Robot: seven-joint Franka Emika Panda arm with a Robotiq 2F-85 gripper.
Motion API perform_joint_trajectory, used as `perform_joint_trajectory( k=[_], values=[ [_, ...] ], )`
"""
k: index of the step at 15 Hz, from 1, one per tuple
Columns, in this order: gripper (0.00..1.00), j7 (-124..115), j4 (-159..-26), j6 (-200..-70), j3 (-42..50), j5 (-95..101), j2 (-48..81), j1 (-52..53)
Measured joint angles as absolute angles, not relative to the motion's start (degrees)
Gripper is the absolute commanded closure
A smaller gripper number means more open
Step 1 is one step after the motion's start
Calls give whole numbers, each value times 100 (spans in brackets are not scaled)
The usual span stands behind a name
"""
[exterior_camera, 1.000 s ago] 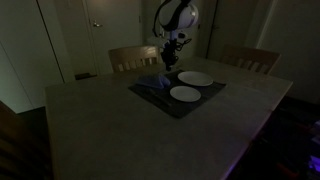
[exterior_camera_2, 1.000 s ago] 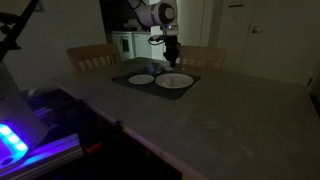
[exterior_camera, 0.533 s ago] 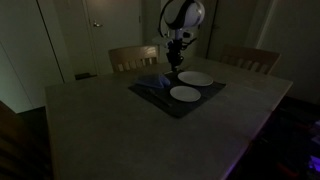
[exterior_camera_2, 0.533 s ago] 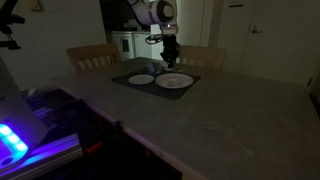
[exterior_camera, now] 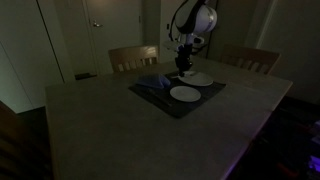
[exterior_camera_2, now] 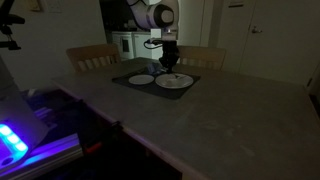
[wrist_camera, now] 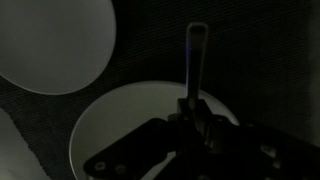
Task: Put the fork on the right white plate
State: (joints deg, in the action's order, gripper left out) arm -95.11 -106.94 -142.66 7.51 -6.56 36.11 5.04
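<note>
My gripper (wrist_camera: 195, 112) is shut on a thin metal fork (wrist_camera: 195, 55) that sticks out past the fingers. In the wrist view it hangs over a white plate (wrist_camera: 120, 125), with a second white plate (wrist_camera: 50, 45) at the upper left. In both exterior views the gripper (exterior_camera: 183, 67) (exterior_camera_2: 170, 63) hovers just above one plate (exterior_camera: 197, 78) (exterior_camera_2: 176, 82). The other plate (exterior_camera: 185, 94) (exterior_camera_2: 141, 79) lies beside it. Both plates rest on a dark placemat (exterior_camera: 150, 92) (exterior_camera_2: 125, 78). The room is very dim.
The placemat lies on a large grey table (exterior_camera: 120, 125) (exterior_camera_2: 200, 120). Wooden chairs stand behind it (exterior_camera: 132, 57) (exterior_camera: 252, 58) (exterior_camera_2: 92, 55). Something blue lies on the mat's far side (exterior_camera: 150, 84). A blue-lit device (exterior_camera_2: 15, 140) sits near one table edge.
The arm has carried the fork sideways from the mat's edge to above one plate, and a little lower. The plates have not moved.
</note>
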Motion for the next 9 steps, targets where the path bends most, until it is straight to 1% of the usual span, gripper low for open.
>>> perform_joint_trajectory(
  k=[7,8,9],
  values=[
    [97,-9555,-11064,-14576,799,-860,3545,373],
    [93,-9572,-11095,-14626,809,-860,3533,373],
    [63,-9581,-11111,-14647,817,-860,3527,373]
  ],
)
